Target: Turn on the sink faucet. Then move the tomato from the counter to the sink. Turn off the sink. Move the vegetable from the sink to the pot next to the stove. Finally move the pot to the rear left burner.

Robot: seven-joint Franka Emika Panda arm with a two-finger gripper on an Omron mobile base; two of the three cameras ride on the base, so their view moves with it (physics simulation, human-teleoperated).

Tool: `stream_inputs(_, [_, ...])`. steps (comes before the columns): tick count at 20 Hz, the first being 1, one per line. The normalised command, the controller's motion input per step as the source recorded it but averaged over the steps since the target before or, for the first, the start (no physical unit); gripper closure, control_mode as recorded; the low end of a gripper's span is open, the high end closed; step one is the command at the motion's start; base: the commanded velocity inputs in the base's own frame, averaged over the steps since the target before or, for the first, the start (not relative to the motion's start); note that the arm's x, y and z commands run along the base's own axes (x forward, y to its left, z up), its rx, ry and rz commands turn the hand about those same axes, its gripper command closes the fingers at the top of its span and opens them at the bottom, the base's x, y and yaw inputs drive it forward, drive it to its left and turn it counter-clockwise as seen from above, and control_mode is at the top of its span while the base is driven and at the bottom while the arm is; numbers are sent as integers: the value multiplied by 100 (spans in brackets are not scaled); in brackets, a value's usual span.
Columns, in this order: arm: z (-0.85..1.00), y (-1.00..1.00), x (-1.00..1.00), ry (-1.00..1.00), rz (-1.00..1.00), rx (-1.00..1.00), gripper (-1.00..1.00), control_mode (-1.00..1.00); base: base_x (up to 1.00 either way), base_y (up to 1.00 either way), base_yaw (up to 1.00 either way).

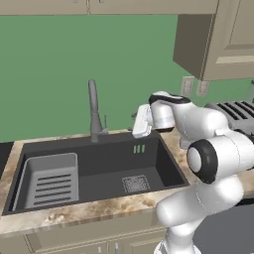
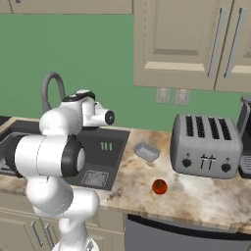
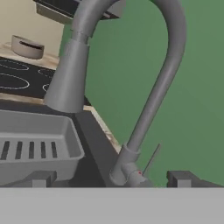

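Observation:
The sink faucet (image 1: 93, 111) stands behind the sink (image 1: 163, 158), its gooseneck (image 3: 168, 65) close in the hand view, with the thin lever (image 3: 152, 159) slanting up at its base. No water runs from the spout. My gripper (image 3: 109, 179) is open, its fingertips (image 3: 181, 178) wide apart on either side of the faucet's base and holding nothing. In the left base view the hand (image 1: 142, 121) hangs over the sink's back right corner, to the right of the faucet. The tomato (image 2: 159, 186) lies on the counter (image 2: 196, 196) right of the sink. The pot (image 3: 27, 47) sits beyond the stove (image 3: 17, 81).
A grey slotted tray insert (image 1: 52, 178) fills the sink's left half, and a drain grate (image 1: 135, 183) lies on its floor. A small grey dish (image 2: 147, 152) and a silver toaster (image 2: 206, 144) stand on the counter behind the tomato. Wall cabinets (image 2: 181, 44) hang above.

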Motion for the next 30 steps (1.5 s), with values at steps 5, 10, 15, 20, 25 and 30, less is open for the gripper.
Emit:
stream_inputs(5, [-14,18,45,0,8,0,-100,-100,0,0,0])
stream_inputs(10, [-15,20,48,0,8,0,-100,-100,0,0,0])
stream_inputs(15, [-20,21,46,0,8,0,-100,-100,0,0,0])
stream_inputs(20, [-21,20,44,0,8,0,-100,-100,0,0,0])
stream_inputs(25, [-20,15,45,0,7,0,-100,-100,0,0,0])
stream_inputs(30, [-20,13,44,-1,6,0,-100,-100,0,0,0])
